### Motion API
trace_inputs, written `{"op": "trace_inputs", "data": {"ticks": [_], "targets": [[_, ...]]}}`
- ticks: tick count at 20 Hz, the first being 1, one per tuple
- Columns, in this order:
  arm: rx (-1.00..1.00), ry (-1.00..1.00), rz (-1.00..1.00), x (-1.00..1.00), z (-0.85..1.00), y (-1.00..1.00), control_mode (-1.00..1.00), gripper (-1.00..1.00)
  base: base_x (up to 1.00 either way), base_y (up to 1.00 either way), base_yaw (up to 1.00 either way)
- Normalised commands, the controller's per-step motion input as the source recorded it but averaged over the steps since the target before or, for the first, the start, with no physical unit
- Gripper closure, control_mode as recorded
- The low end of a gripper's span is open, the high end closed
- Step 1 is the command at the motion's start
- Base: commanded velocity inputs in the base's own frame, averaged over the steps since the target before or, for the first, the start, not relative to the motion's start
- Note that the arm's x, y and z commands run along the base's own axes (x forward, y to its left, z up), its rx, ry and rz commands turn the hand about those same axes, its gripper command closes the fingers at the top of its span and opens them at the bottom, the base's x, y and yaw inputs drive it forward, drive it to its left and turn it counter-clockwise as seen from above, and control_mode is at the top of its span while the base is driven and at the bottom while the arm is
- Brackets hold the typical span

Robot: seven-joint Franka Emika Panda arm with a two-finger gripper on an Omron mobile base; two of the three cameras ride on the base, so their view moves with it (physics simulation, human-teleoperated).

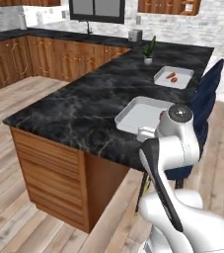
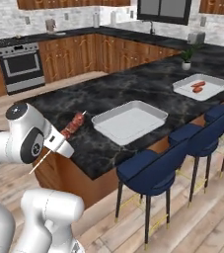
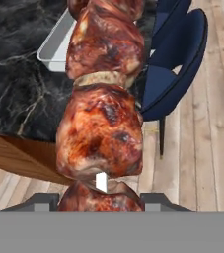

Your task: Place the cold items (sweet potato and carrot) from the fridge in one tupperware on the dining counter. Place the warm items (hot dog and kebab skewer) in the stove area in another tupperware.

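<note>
Kebab skewer point(image 2: 73, 125): held in the fingers, off the edge of the dark marble surface point(image 2: 133, 89), short of the near tupperware; stick points down-left, meat end up-right toward the tray. In the hand view the meat chunks point(image 3: 102, 94) rise straight up between the 2 finger tips.
Fingers point(image 3: 101, 200): partly closed, clamped on the skewer near its lower meat chunk; tips sit either side of it.
Near tupperware point(image 2: 129, 120): on the surface, just ahead of the skewer tip. Looks empty in the right base view; the left base view shows a small red patch at its right edge by the arm, cannot tell what it is.
Far tupperware point(image 2: 202, 86): on the same surface, well apart to the right, near a small potted plant point(image 2: 186, 58). Holds 2 small reddish-orange pieces point(image 2: 197, 87); too small to name for certain, judged the carrot and sweet potato.
Stools point(image 2: 148, 170): blue, along the right side of the surface.
Progress: cold pair judged done. Warm pair in hand: skewer carried, not yet placed. Hot dog not identified with certainty.
Left to do: lower skewer into near tupperware, release; confirm or fetch hot dog.
</note>
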Motion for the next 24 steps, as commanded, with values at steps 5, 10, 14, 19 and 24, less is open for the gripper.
{"op": "trace_inputs", "data": {"ticks": [5, 10, 14, 19, 24], "targets": [[0.0, 0.0, 0.0, 0.0, 0.0, 0.0, 1.0, 1.0, 0.1, -0.89, 0.3], [0.0, 0.0, 0.0, 0.0, 0.0, 0.0, 1.0, 1.0, 0.14, -0.87, 0.32], [0.0, 0.0, 0.0, 0.0, 0.0, 0.0, 1.0, 1.0, 0.14, -0.87, 0.33], [0.0, 0.0, 0.0, 0.0, 0.0, 0.0, 1.0, 1.0, 0.06, -0.88, 0.32], [0.0, 0.0, 0.0, 0.0, 0.0, 0.0, 1.0, 1.0, 0.07, -0.76, 0.32]]}}
